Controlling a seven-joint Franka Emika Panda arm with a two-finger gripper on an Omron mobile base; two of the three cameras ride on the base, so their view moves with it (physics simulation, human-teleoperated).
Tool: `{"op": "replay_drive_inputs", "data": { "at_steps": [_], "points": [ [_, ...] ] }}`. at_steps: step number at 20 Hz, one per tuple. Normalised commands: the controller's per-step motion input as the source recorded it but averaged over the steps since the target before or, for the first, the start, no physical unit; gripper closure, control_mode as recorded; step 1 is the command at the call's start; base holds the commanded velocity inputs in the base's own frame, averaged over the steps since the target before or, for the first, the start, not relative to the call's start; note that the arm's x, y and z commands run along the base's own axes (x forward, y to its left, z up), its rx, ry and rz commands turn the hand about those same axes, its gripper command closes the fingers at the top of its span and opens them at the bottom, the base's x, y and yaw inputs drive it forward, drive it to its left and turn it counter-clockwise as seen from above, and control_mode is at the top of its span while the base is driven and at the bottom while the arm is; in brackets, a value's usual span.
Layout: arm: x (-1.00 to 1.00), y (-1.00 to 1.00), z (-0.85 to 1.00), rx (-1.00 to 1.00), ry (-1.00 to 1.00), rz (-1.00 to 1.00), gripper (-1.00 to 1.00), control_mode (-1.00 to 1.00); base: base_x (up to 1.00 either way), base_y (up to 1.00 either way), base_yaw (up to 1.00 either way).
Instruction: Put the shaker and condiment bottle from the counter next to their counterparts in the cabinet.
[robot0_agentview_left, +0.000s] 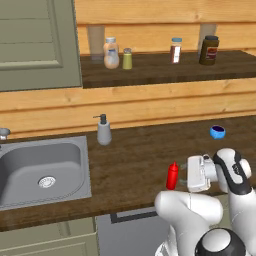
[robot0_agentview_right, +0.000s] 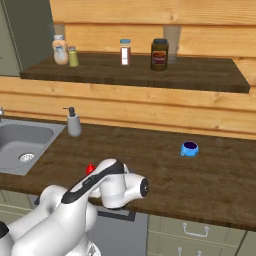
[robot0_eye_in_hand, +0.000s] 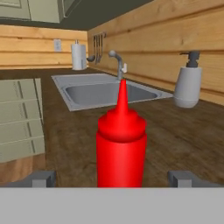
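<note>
Gripper (robot0_eye_in_hand: 112, 178) wide open, fingertips either side of red bottle (robot0_eye_in_hand: 121, 144) w/o touching. Keep it centred, close low on body, not nozzle.

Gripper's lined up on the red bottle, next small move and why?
Probably ease forward a touch, then close. The gripper is open, its fingertips flanking the upright condiment bottle on the counter, centred between them but apparently not yet gripped.
</note>
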Motion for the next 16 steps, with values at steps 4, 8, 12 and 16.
{"op": "replay_drive_inputs", "data": {
  "at_steps": [4,8,12,16],
  "points": [
    [0.26,0.10,-0.12,0.00,0.02,0.00,-1.00,-1.00,0.00,0.00,0.00],
    [0.18,0.02,-0.09,0.00,0.00,0.00,-1.00,-1.00,0.00,0.00,0.00],
    [0.00,0.23,-0.03,0.00,0.00,0.00,-1.00,-1.00,0.00,0.00,0.00],
    [0.00,0.28,-0.05,0.00,0.00,0.00,-1.00,-1.00,0.00,0.00,0.00]
  ]
}}
